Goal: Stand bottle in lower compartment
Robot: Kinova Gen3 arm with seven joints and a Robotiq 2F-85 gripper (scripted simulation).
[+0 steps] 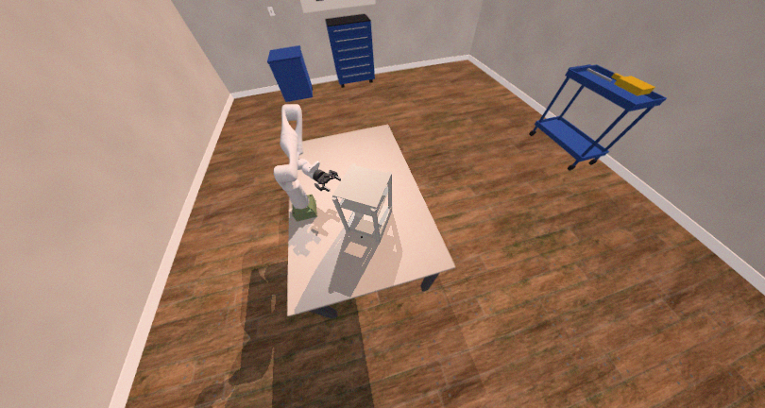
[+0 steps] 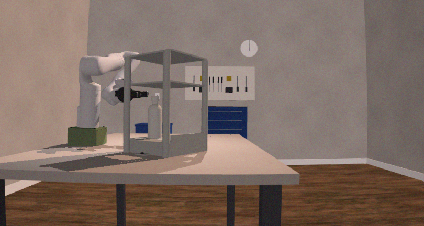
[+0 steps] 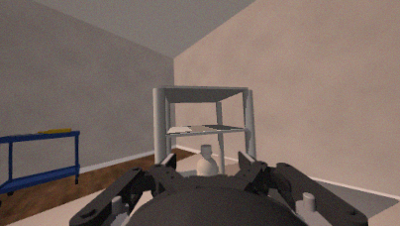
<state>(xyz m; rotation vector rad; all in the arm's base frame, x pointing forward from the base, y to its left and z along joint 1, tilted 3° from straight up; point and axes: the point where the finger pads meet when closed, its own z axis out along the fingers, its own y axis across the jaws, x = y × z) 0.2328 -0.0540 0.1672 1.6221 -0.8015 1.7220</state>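
Observation:
The white bottle (image 2: 154, 117) stands upright, cap up, seen through the frame of the grey shelving unit (image 2: 165, 102) at its lower level. Its base is hidden behind the unit's low side panel, so I cannot tell whether it stands inside the compartment. In the wrist view the bottle (image 3: 206, 158) shows straight ahead between my fingers, in line with the shelving unit (image 3: 205, 126). My gripper (image 2: 144, 93) is open and empty. It points level at the bottle's neck and stops short of it. From above, the gripper (image 1: 333, 176) is just left of the shelf top (image 1: 363, 185).
My arm's green base (image 2: 86, 135) sits on the table left of the shelf. A blue cart (image 1: 598, 113) stands by the right wall. A blue drawer cabinet (image 1: 349, 49) and a blue bin (image 1: 289, 72) stand at the far wall.

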